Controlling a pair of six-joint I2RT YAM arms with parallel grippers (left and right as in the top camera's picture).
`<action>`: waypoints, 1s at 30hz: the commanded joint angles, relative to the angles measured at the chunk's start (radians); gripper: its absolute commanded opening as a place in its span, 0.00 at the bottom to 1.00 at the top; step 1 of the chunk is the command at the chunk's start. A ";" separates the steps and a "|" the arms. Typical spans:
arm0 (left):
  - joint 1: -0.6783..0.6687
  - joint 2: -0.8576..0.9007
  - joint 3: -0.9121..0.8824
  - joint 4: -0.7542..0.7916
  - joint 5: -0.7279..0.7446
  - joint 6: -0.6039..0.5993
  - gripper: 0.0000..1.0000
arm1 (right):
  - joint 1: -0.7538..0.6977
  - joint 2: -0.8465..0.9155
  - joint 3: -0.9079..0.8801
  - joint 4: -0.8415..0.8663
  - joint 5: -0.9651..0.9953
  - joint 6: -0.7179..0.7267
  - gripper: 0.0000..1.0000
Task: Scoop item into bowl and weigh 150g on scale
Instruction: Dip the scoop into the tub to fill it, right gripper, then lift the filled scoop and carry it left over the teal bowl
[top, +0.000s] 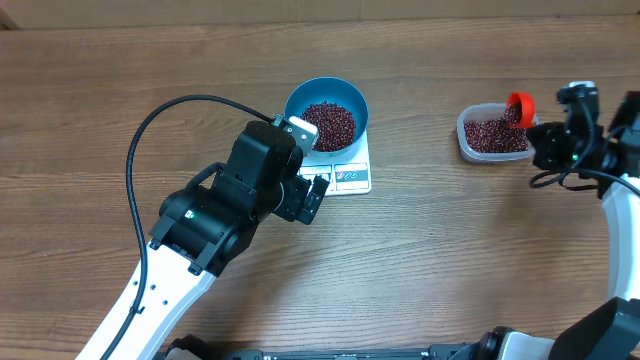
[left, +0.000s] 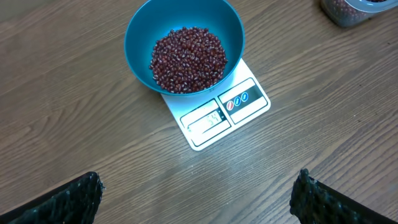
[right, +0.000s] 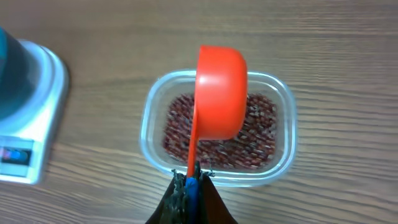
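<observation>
Right hand (right: 189, 186) pinched shut on handle of orange plastic scoop (right: 221, 93), cup over clear rectangular tub (right: 283, 124) of small red-brown beans (right: 180, 124); load hidden. Left hand (left: 199, 199) wide, empty, near white kitchen scale (left: 249, 99) carrying round light-blue bowl (left: 143, 31), beans only covering its bottom; take small scoops, carry level, watch display (left: 205, 118).

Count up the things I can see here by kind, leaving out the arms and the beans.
bowl: 1
scale: 1
tub: 1
scoop: 1
Total: 4
</observation>
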 joint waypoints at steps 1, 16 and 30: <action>0.006 0.003 0.015 0.002 0.012 0.019 1.00 | 0.060 -0.028 0.024 0.000 0.172 -0.086 0.04; 0.006 0.003 0.015 0.002 0.012 0.019 1.00 | 0.253 -0.028 0.024 0.011 0.584 -0.040 0.04; 0.006 0.003 0.015 0.002 0.012 0.019 1.00 | 0.371 -0.085 0.024 0.172 -0.138 0.052 0.03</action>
